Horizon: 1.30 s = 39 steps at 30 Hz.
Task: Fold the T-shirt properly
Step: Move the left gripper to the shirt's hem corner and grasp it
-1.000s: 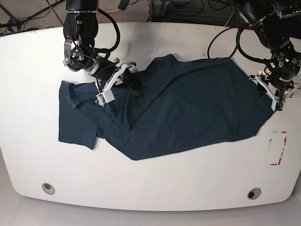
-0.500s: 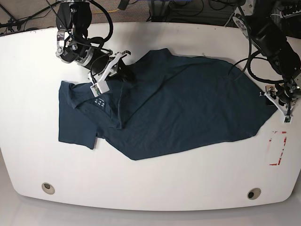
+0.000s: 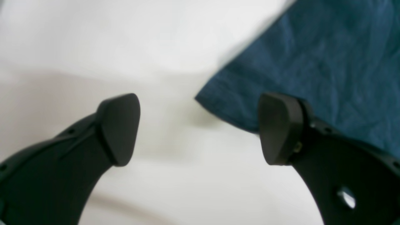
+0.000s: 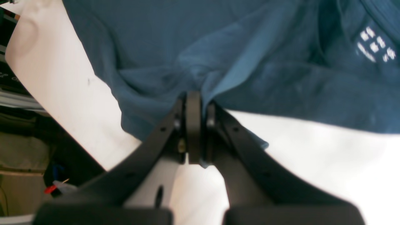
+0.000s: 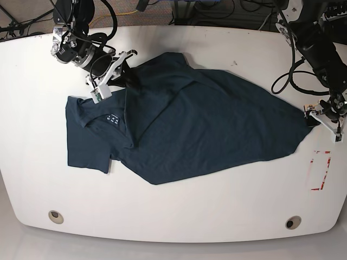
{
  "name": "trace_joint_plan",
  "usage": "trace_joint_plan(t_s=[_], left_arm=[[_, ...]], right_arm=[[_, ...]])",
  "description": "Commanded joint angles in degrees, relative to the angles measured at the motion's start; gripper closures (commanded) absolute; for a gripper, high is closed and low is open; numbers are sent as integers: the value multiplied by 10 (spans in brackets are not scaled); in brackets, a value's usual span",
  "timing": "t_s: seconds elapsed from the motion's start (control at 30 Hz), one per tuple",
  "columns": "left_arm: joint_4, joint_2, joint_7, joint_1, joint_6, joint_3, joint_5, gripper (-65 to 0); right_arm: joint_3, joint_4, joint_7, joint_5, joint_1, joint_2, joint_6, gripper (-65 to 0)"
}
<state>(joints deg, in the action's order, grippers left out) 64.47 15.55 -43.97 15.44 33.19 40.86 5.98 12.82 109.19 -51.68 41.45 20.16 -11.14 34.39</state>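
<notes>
White worktop (image 5: 179, 216) carries the T-shirt (image 5: 206, 130), spread crookedly across its middle, with the right gripper (image 4: 193, 125) and its fingers pinched shut on a bunched fold near the collar. The left gripper (image 3: 198, 128) hangs with fingers wide and empty just off the hem corner. If the right arm pulls alone, the unheld hem will probably drag and skew, though the blurred wrist view leaves that corner's lie unsure.

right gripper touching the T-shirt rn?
Touching. Right wrist view: the right gripper has its jaws shut on a bunched fold of the T-shirt.
</notes>
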Motion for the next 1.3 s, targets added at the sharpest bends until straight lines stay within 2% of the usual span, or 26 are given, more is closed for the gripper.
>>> trace_joint_plan(t_s=[0.0, 0.13, 0.27, 0.5, 0.6, 0.8, 1.07, 1.2, 1.27], left_arm=[[-9, 8, 10, 12, 1, -6, -7, -556], [-16, 8, 13, 11, 2, -21, -8, -556], [-17, -7, 37, 10, 2, -25, -8, -556], [-35, -20, 41, 12, 2, -25, -21, -554], [-32, -22, 34, 6, 3, -25, -58, -554], [-32, -18, -1, 6, 49, -21, -97, -554], [-33, -14, -5, 6, 56, -19, -106, -554], [-36, -13, -36, 6, 68, -2, -149, -553], [-36, -13, -42, 6, 68, -6, -160, -525]], right_arm=[[1, 14, 13, 13, -6, -2, 2, 0], [1, 15, 13, 13, -2, -2, 2, 0], [0, 15, 13, 13, -3, -2, 2, 0], [0, 15, 13, 13, -2, -2, 2, 0], [0, 15, 13, 12, -2, -2, 2, 0], [0, 13, 13, 11, -3, -2, 2, 0], [0, 11, 13, 10, -4, -2, 2, 0], [0, 11, 13, 10, -4, -2, 2, 0], [0, 11, 13, 10, -4, -2, 2, 0]])
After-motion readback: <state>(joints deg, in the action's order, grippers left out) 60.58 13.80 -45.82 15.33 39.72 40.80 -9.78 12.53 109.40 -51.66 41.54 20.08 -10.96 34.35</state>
